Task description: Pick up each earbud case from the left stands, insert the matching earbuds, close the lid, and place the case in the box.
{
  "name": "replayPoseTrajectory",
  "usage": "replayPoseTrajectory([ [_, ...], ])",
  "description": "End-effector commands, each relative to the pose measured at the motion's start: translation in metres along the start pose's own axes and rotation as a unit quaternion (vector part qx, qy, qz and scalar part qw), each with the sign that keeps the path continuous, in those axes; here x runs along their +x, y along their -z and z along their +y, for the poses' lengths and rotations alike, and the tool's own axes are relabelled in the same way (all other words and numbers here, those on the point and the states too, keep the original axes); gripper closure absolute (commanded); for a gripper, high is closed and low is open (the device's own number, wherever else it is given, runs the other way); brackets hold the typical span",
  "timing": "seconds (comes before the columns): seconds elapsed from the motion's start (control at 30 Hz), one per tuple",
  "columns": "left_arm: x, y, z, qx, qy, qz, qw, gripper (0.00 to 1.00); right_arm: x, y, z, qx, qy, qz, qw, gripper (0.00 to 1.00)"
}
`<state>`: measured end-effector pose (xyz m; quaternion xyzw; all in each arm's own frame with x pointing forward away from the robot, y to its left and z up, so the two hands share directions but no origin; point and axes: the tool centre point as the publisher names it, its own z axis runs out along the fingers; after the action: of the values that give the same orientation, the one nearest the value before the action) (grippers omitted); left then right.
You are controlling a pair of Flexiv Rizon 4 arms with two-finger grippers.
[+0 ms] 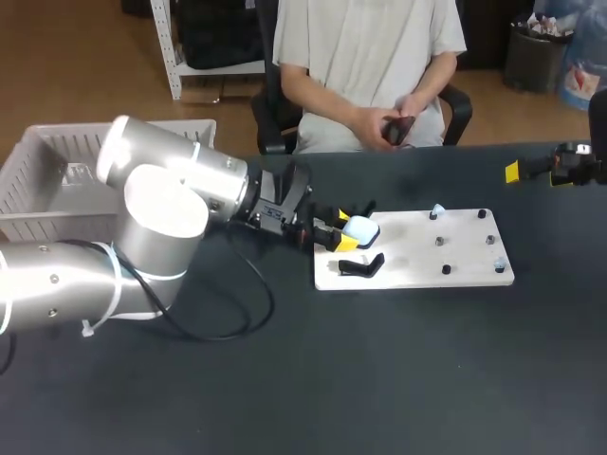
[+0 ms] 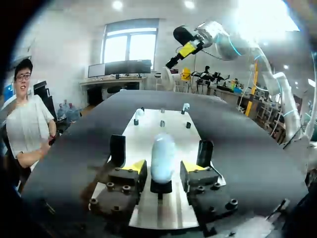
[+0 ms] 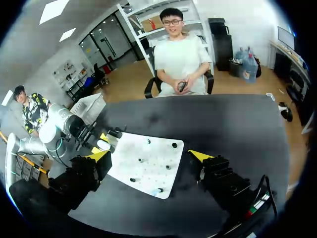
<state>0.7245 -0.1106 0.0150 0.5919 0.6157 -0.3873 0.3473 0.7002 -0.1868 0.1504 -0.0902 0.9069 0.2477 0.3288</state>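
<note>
A pale blue-white earbud case [image 1: 361, 229] stands on the middle black stand at the left end of the white board [image 1: 417, 275]. My left gripper [image 1: 340, 234] is around it. In the left wrist view the case [image 2: 163, 154] stands between the yellow fingertips [image 2: 137, 166] with a thin gap on each side, so the left gripper [image 2: 163, 167] is open. Small earbuds [image 1: 437, 210] sit on pegs at the board's far end. My right gripper [image 1: 536, 172] hovers wide open, empty, over the table's far right; the right wrist view puts it [image 3: 148, 156] beside the board [image 3: 148, 168].
An empty black stand [image 1: 363, 266] sits just right of the left gripper, another [image 2: 117, 148] on its other side. A white basket [image 1: 47, 180] stands at the table's left edge. The left arm's black cable [image 1: 232, 313] loops across the dark tabletop.
</note>
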Motion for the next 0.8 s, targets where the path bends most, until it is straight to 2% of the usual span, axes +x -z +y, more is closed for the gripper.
replayPoseTrajectory([
  [0.03, 0.0017, -0.0022, 0.0006, -0.002, -0.002, -0.004, 1.0, 0.58, -0.0001, -0.0005, -0.0003, 0.0, 0.0, 0.0, 1.0, 0.0],
  [0.47, -0.0038, -0.0033, -0.0006, 0.002, -0.011, -0.008, 1.0, 0.6, -0.0001, -0.0005, -0.0003, 0.0, 0.0, 0.0, 1.0, 0.0],
  [0.73, -0.0026, -0.0052, 0.0001, 0.001, -0.016, -0.005, 1.0, 0.67, -0.0001, -0.0005, -0.0003, 0.0, 0.0, 0.0, 1.0, 0.0],
  [0.77, -0.0027, -0.0052, 0.0002, 0.001, -0.017, -0.005, 1.0, 0.77, -0.0001, -0.0005, -0.0003, 0.0, 0.0, 0.0, 1.0, 0.0],
  [0.8, -0.0027, -0.0052, 0.0002, 0.0, -0.017, -0.006, 1.0, 0.91, -0.0001, -0.0005, -0.0003, 0.0, 0.0, 0.0, 1.0, 0.0],
])
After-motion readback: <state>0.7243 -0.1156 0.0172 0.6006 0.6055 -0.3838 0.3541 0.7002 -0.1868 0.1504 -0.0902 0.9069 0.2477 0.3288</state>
